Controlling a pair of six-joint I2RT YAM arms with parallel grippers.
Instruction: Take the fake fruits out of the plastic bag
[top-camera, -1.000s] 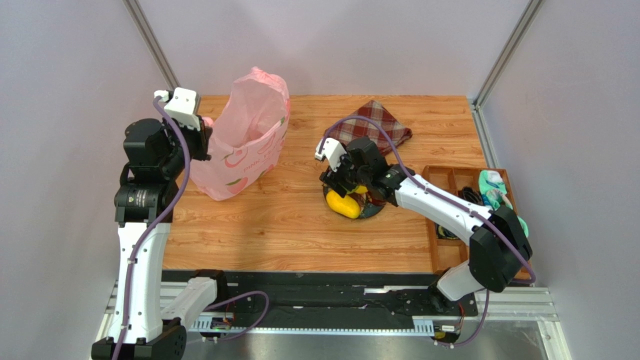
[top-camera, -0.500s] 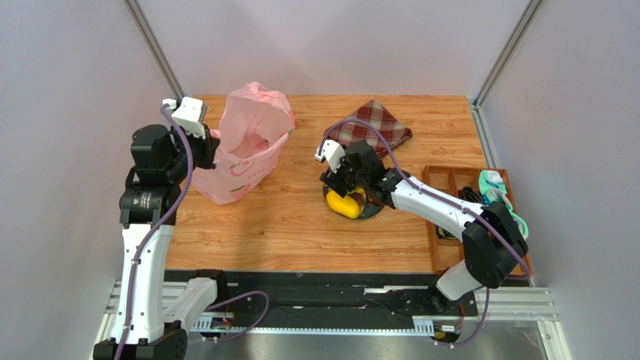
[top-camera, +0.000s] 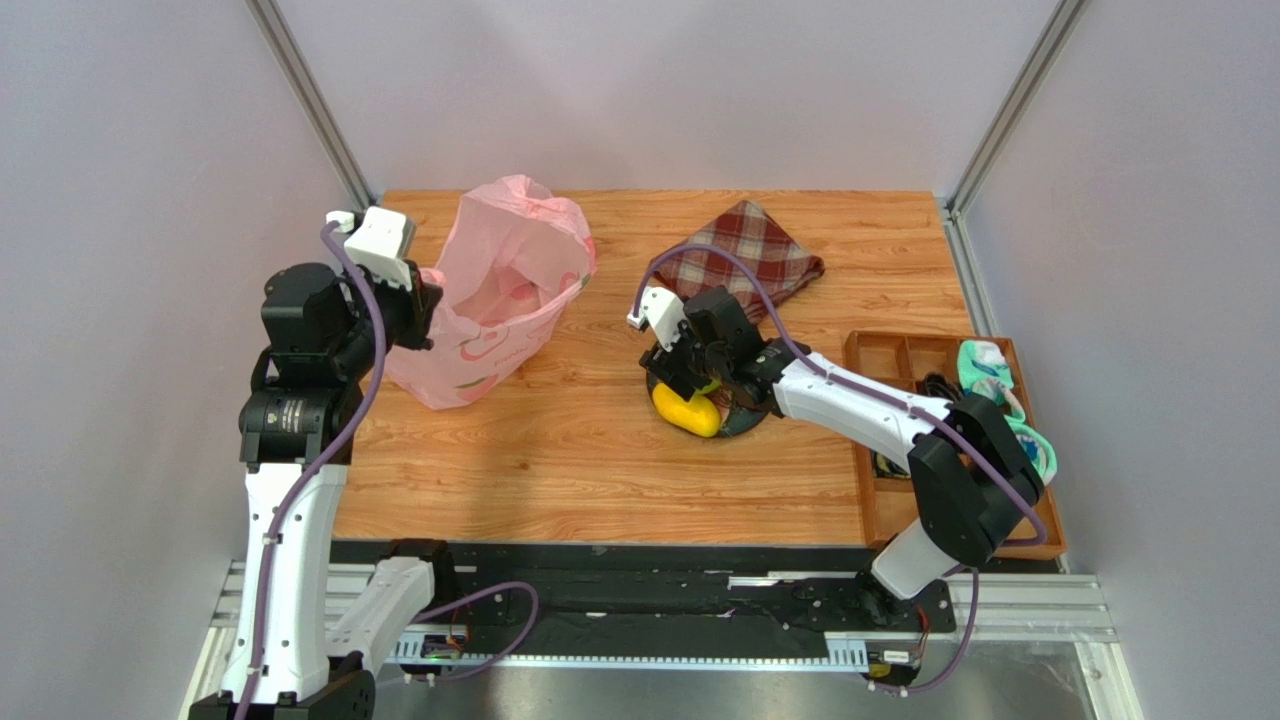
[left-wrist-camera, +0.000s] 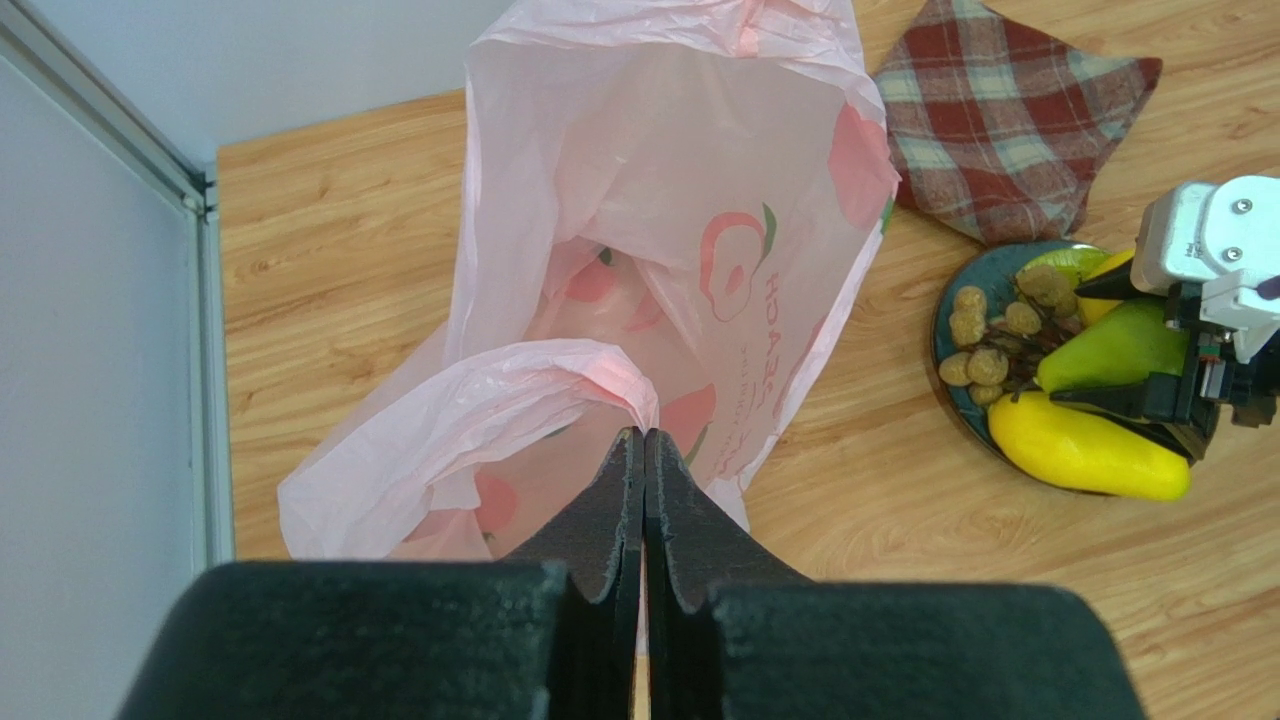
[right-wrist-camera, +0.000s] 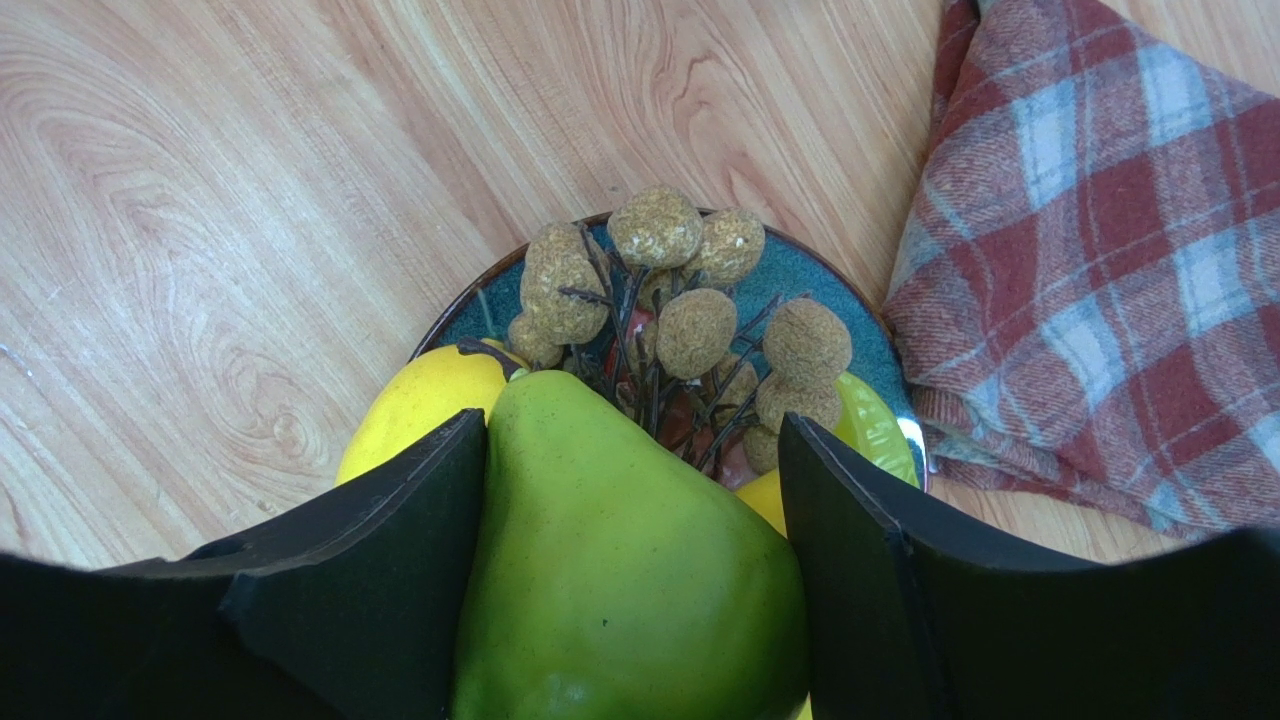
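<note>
On the left of the wooden table (top-camera: 601, 465) the plastic bag (top-camera: 481, 353) stood upright, its mouth gaping and its pink sides crumpled. The left gripper (left-wrist-camera: 643, 443) had its fingers (left-wrist-camera: 601, 525) pressed flat together, with a fold of the bag's near-left rim pinched at their tips, so that side of the bag was held up. From the wrist view I could see down into the bag, but the printed peaches on the film made it hard to tell whether any fruit lay inside.

Near the middle of the table sat a dark plate (right-wrist-camera: 478, 312) with most of the fake fruits on it. The right gripper (right-wrist-camera: 631, 435) hung just over the plate, its jaws wide but clamped on the green pear (right-wrist-camera: 616, 555), both fingers touching its flanks. Beyond the pear the brownish grape bunch (right-wrist-camera: 699, 323) lay across the far half of the plate. An elongated yellow fruit (left-wrist-camera: 1082, 450) rested on the plate's near-left edge, under the gripper. A yellow-green piece (right-wrist-camera: 869, 428) showed at the right.

A red plaid cloth (top-camera: 744, 255) lay just beyond the plate, to its far right. At the right edge stood a wooden tray (top-camera: 887, 353) with teal socks (top-camera: 992, 368) in it.
</note>
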